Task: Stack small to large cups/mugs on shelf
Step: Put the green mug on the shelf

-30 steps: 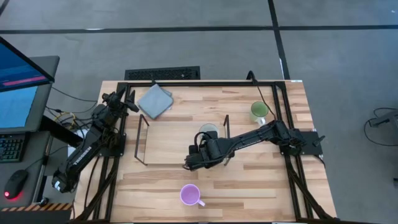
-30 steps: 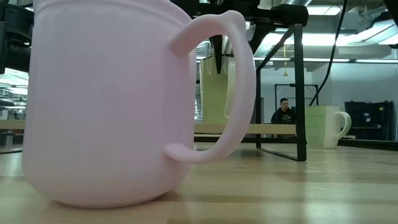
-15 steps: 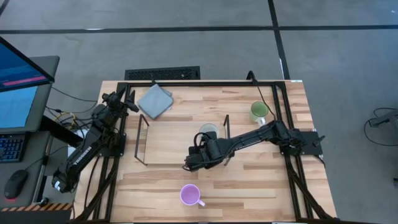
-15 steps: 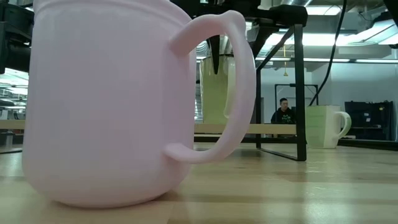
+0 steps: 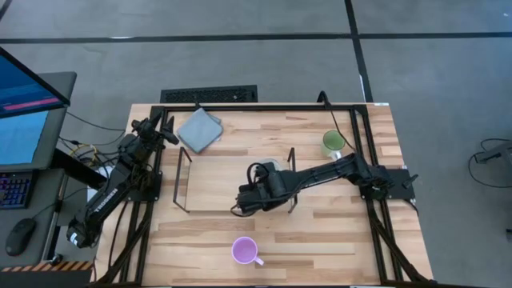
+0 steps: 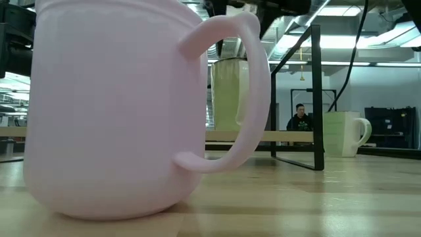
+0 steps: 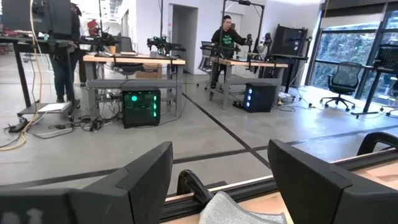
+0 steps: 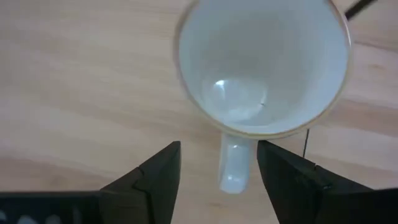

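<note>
- We see the right tool (image 8: pixel 217 171) spread wide above the cream mug (image 8: pixel 264 65), its handle between the fingers, untouched.
- Our left tool (image 7: pixel 217 180) waits wide near the grey cloth (image 5: pixel 198 129).
- The purple mug (image 5: pixel 244 250) and green mug (image 5: pixel 333 144) stand on the counter (image 5: pixel 336 232).

Even, bright overhead light falls on the table (image 5: pixel 336 232) in the high view, leaving only soft, short shadows beside the arms. In the low view the purple mug (image 6: pixel 112 112) looms close and slightly soft, while ceiling strip lights glare behind it. The right wrist view is blurred; a pale highlight gleams inside the cream mug (image 8: pixel 261 62). Daylight enters through windows in the left wrist view.
</note>
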